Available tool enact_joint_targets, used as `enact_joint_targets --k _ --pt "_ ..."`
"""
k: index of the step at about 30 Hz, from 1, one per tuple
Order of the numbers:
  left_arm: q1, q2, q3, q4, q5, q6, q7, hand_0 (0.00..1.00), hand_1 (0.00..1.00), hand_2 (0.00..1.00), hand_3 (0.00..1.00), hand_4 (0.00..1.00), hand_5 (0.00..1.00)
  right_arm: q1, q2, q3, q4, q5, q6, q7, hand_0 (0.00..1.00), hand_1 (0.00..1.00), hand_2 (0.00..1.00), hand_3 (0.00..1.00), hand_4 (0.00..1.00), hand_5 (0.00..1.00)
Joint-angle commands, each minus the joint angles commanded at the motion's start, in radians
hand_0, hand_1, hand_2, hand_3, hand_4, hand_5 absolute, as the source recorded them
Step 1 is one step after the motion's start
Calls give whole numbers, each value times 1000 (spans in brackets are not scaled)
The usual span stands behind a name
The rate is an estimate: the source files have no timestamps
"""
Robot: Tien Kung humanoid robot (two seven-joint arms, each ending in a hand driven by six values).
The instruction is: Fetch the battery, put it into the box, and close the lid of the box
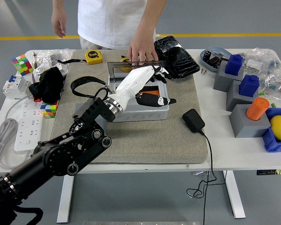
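Orange shows through a gap under the left hand (147, 82): the battery (151, 88) lies inside the grey box (145, 111), in its dark well, mostly hidden by the white palm. The hand reaches over the box with its fingers (163, 71) loosely spread and holding nothing, the black fingertips up near the clear lid (116, 70), the thumb stretched out to the right over the box's front part. The lid stands open, raised at the box's far side. A person in a white shirt stands behind the table (234, 150), one hand (141, 47) resting on the top edge of the lid, just beside the robot's fingertips; whether the two touch cannot be told. The person's other hand (59, 21) hangs free at the upper left. The box sits on a grey mat (145, 136), with a black adapter (193, 120) to its right and a yellow tape measure (93, 56) at the mat's far edge. Well apart on the right are grey blocks bearing blue and orange pieces, and a lemon (280, 127) in a blue tray.
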Motion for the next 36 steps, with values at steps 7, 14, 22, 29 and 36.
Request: enact_joint_targets --k 7,14,22,29,36 --pt "-18 0 -63 33 15 2 -4 686 707 674 704 998 396 -1 1 -2 -1 2 0 0 544 600 586 544 926 467" --pt "-53 0 -117 87 45 -3 5 794 777 736 749 998 400 0 0 -3 0 3 -1 0 545 600 586 544 926 467" --pt "-85 0 -128 148 61 -9 16 845 810 759 763 998 409 2 0 -4 0 3 -1 0 545 600 586 544 926 468" --pt "-81 1 -103 165 67 -38 66 803 798 753 762 998 414 2 -1 -1 0 3 -1 0 545 600 585 544 926 468" --pt "-66 20 -87 139 66 -53 90 780 751 729 747 998 420 0 -1 -1 1 2 -1 0 545 599 586 545 926 469"
